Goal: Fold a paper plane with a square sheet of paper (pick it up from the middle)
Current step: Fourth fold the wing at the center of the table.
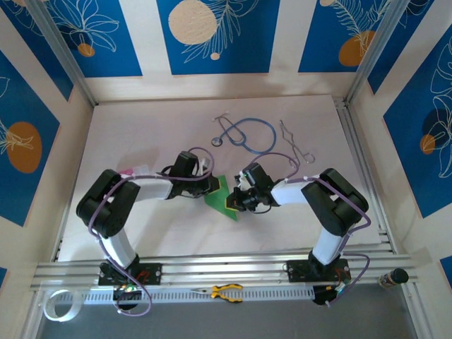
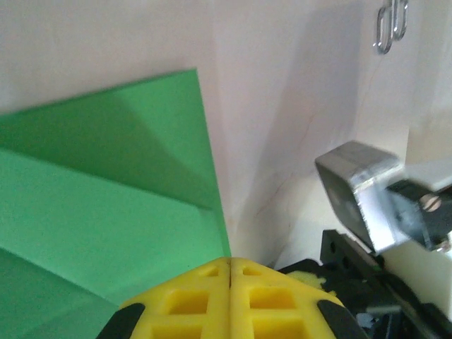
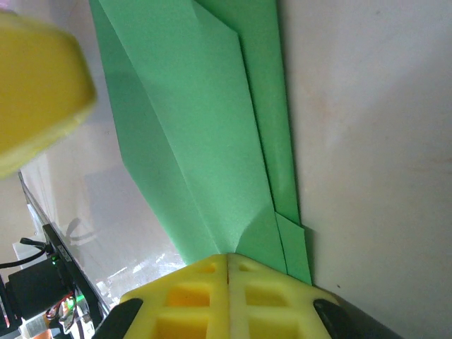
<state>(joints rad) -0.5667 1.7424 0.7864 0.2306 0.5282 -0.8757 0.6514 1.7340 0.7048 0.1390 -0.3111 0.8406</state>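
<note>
The green sheet of paper [image 1: 223,192] lies part-folded, with several creases, on the white table between my two grippers. My left gripper [image 1: 214,185] comes in from the left and is shut. In the left wrist view its yellow fingertips [image 2: 231,261] rest right at the paper's [image 2: 106,198] right edge; whether they pinch it is unclear. My right gripper [image 1: 238,199] comes in from the right. In the right wrist view it [image 3: 228,258] is shut on the folded paper [image 3: 198,127], whose layers pucker into the seam. A blurred yellow left finger [image 3: 39,92] shows at the upper left.
A blue stethoscope [image 1: 247,134] and a bent wire clip [image 1: 293,145] lie behind the grippers. A small pink and white piece [image 1: 131,171] sits by the left arm. Yellow-handled pliers [image 1: 226,291] lie on the front rail. The right wrist's metal body [image 2: 367,198] is close to the left fingers.
</note>
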